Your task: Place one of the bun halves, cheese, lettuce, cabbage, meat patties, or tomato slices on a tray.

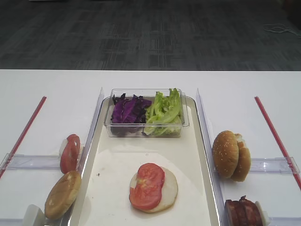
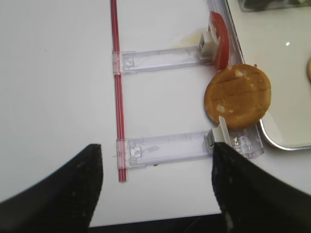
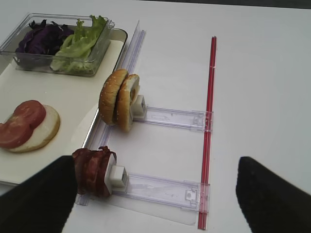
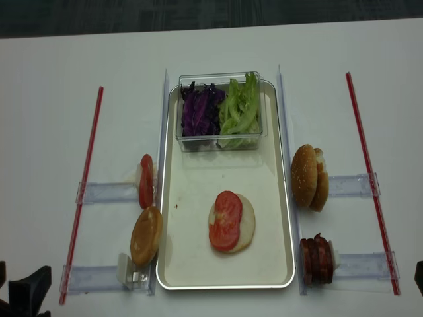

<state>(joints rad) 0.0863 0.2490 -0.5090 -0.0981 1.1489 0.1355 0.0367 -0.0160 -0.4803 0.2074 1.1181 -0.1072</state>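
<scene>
The silvery tray [image 1: 117, 165] lies in the middle. On it a flat pale bun half [image 1: 170, 188] carries tomato slices [image 1: 146, 184]. Cabbage [image 1: 129, 110] and lettuce [image 1: 163, 112] fill a clear tub at its far end. Left of the tray stand another tomato slice [image 2: 219, 39] and a brown bun half [image 2: 237, 95]. To the right stand two bun halves [image 3: 118, 99] and the meat patties [image 3: 92, 171]. Cheese is out of view. My left gripper [image 2: 158, 194] is open over the near left rack. My right gripper [image 3: 155, 199] is open, high above the table.
Clear plastic racks [image 4: 106, 193] [image 4: 360, 264] hold the upright food on both sides of the tray. A red strip [image 4: 82, 191] runs along the left and another red strip [image 4: 370, 178] along the right. The clear tub [image 1: 146, 131] sits inside the tray.
</scene>
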